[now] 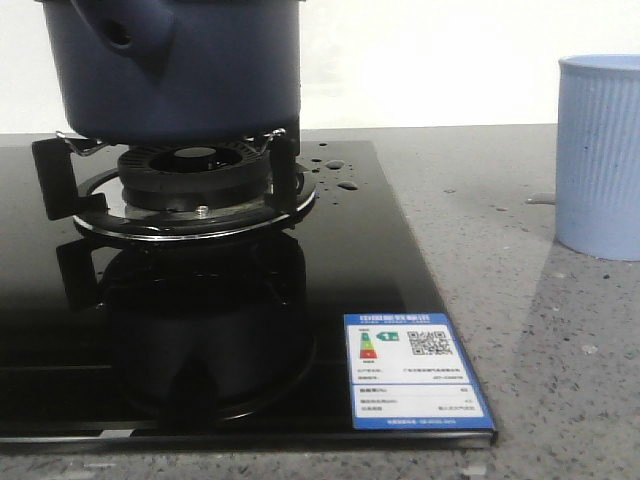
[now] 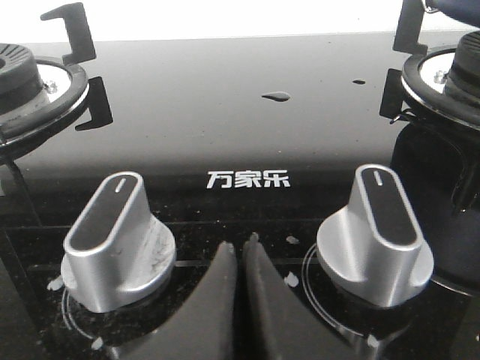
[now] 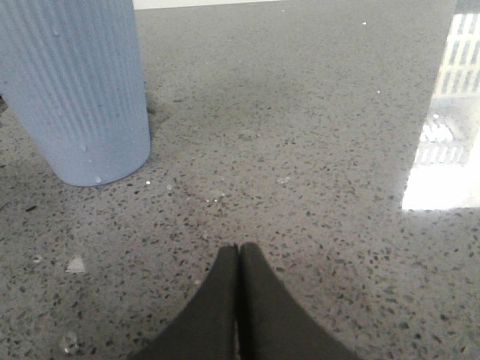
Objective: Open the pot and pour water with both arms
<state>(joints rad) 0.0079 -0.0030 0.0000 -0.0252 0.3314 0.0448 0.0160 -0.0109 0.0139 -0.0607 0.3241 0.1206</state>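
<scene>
Over on the left, the left gripper (image 2: 240, 251) has its two black fingertips pressed together with nothing between them, hanging low over the front edge of the black glass cooktop (image 2: 225, 97). Flanking those fingertips sit two silver control knobs, the left knob (image 2: 116, 244) just to one side and the right knob (image 2: 379, 236) just to the other, with white brand lettering (image 2: 248, 180) printed on the glass beyond the tips. A water droplet (image 2: 276, 96) lies farther out on the glass. Ahead and off toward the right knob's side, the burner (image 1: 195, 185) carries the pot (image 1: 170, 65), which rests upright on the pan supports; its stubby protrusion with the small round hole faces the front camera. An energy label (image 1: 415, 372) is stuck on the cooktop's near corner. Farther right, on the speckled grey countertop (image 3: 300, 150), the right gripper (image 3: 238, 259) is likewise clamped shut on nothing, and the light blue ribbed cup (image 3: 79, 90) stands upright ahead of it, clear of the fingertips
</scene>
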